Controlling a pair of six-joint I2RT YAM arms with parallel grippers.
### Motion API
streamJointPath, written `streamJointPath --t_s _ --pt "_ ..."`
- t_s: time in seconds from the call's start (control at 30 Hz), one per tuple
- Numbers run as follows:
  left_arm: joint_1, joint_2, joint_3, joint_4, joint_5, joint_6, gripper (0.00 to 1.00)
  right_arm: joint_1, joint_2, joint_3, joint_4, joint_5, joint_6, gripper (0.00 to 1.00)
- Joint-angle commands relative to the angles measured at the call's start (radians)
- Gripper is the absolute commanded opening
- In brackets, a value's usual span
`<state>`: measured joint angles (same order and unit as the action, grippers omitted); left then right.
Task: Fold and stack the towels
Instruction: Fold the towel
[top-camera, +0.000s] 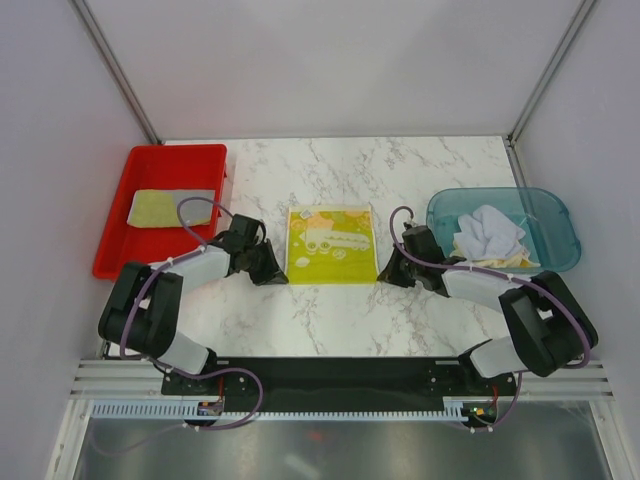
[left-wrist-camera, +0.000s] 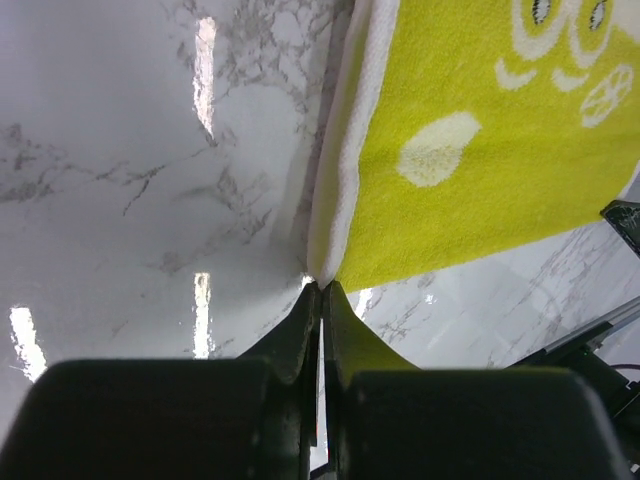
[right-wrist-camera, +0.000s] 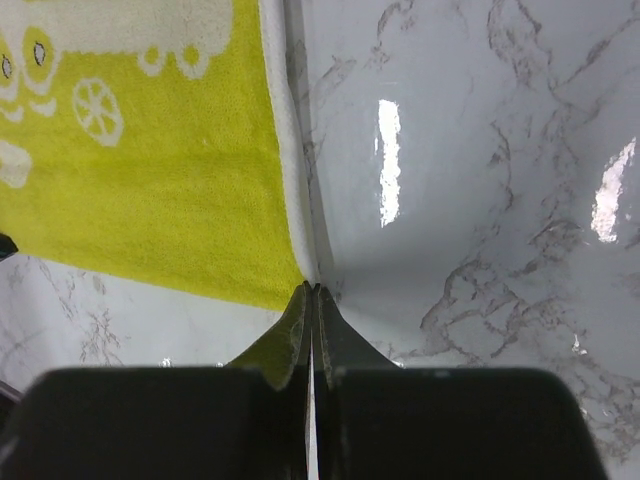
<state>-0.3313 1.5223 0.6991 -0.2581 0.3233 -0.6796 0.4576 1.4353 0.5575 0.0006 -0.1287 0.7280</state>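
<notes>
Left end effector (top-camera: 281, 279) and right end effector (top-camera: 381, 279) each clamp a lower corner of the towel (top-camera: 332, 245), which spreads up-frame.

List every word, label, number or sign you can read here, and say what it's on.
None can be read.
yellow-green towel: only white cartoon shapes, wheels and blobs; no letters can be made out.
red tray: no label visible.
teal bin: no label visible.
</notes>
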Motion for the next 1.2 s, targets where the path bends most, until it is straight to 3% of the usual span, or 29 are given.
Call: streamJointPath --t_s 0.0,0.5,1.17 --pt "0.003 -0.057 0.002 -0.035 -0.014 0.017 0.02 0.001 -0.042 -0.002 -0.047 0.040 -0.027 0.00" --pt "0.003 -0.117 0.132 -0.156 -0.020 0.014 0.02 0.001 -0.107 0.139 -0.160 0.063 -0.050 0.00" --pt "0.041 0.001 0.362 -0.227 -0.046 0.052 0.02 -0.014 0.062 0.423 -0.274 0.123 -0.118 0.00"
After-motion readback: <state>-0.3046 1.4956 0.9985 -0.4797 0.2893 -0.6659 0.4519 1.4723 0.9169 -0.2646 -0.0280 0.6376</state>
